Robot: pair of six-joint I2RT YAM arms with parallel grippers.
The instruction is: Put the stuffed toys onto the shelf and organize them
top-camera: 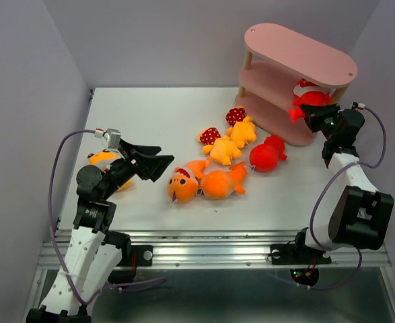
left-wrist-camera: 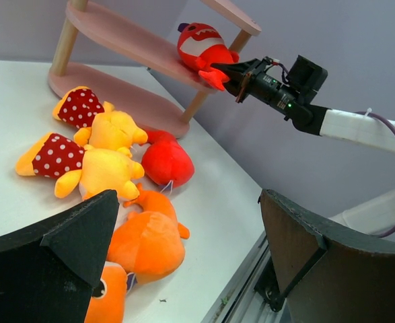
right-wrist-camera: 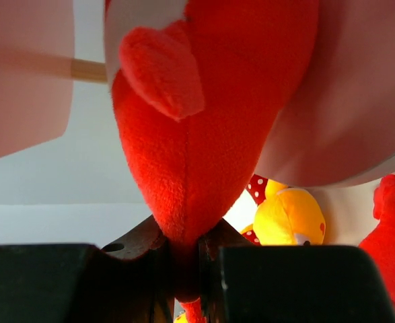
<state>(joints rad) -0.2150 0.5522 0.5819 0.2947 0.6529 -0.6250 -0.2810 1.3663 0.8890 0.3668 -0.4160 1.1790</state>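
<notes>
Right gripper (left-wrist-camera: 229,75) is up at the shelf (top-camera: 298,54) — jaws pinched tight on the tail of a red shark (left-wrist-camera: 200,46). The shark's body lies on the middle board, at the right-hand end, tucked under the top board. From the right wrist the red tail fills the view, squeezed in the black jaws, with pink boards on either side.

Over on the left, the left gripper (top-camera: 158,165) hangs above the bench (top-camera: 143,114), jaws spread wide and holding nothing. A yellow-orange plush (top-camera: 103,159) lies just behind that arm, partly hidden, so I can't tell which kind it is.

Middle of the bench there's a loose cluster. The second red shark (top-camera: 266,155) lies just in front of the shelf's bottom board. Beside it, two yellow figures (top-camera: 224,151) with red white-dotted parts touch each other. Nearer the arms, two orange sharks (top-camera: 225,182) are pressed side by side.
</notes>
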